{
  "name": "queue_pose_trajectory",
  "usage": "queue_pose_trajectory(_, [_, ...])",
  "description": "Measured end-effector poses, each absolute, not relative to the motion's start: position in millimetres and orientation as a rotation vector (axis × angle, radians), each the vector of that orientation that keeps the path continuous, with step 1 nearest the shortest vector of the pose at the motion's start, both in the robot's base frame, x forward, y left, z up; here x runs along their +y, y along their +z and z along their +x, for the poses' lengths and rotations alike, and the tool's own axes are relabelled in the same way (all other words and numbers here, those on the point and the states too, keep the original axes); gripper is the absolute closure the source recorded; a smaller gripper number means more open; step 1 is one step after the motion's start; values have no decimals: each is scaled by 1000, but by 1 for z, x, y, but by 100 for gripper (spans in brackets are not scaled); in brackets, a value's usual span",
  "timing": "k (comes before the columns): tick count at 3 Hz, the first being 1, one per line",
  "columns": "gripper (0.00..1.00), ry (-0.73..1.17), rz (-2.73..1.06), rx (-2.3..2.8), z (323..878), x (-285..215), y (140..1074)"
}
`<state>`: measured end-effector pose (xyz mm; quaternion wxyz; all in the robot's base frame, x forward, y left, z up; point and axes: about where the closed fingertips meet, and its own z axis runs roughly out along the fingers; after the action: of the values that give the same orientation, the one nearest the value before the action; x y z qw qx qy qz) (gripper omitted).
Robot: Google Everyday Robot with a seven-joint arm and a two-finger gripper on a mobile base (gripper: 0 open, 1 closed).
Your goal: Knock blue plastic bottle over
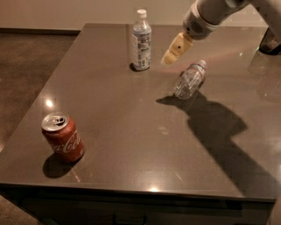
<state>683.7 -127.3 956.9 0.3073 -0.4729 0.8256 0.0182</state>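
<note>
Camera view: The arm (pixel 210 13) enters from the top right and is cut off by the upper edge, so its base is out of sight. At the right edge, about 2 o'clock from the table's middle, a dark object (pixel 270 43) is cropped and too dim to identify. The gripper (pixel 171 55) shows as a single pale yellow shape slanting down toward 7 o'clock; whether it is apart or together cannot be told. It holds nothing and hangs above the table (pixel 131 132).

The blue bottle (pixel 141 41) stands upright at the far side of the table, about 12 o'clock from the middle. Its long axis is vertical, white cap up, base flat on the surface, label facing the camera. The gripper is near it at its 3 o'clock side, and there is a clear gap between them.

A ribbed bottle (pixel 189 80) lies on its side at about 4 o'clock from the blue bottle, with its cap toward 1 o'clock. It sits to the lower right of the gripper's tip and is apart from it.

A red can (pixel 63 137) stands upright near the front left corner, at 8 o'clock, well apart from both bottles. Its top is opened, but nothing inside it can be seen. Both bottles look clear, and no liquid level can be made out in either.
</note>
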Motion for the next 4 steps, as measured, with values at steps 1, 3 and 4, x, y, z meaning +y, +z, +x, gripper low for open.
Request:
queue_pose_trajectory(1, [0, 76, -1230, 2170, 703, -113, 954])
queue_pose_trajectory(3, [0, 135, -1185, 2166, 741, -82, 943])
queue_pose_trajectory(4, [0, 176, -1147, 2156, 759, -61, 942])
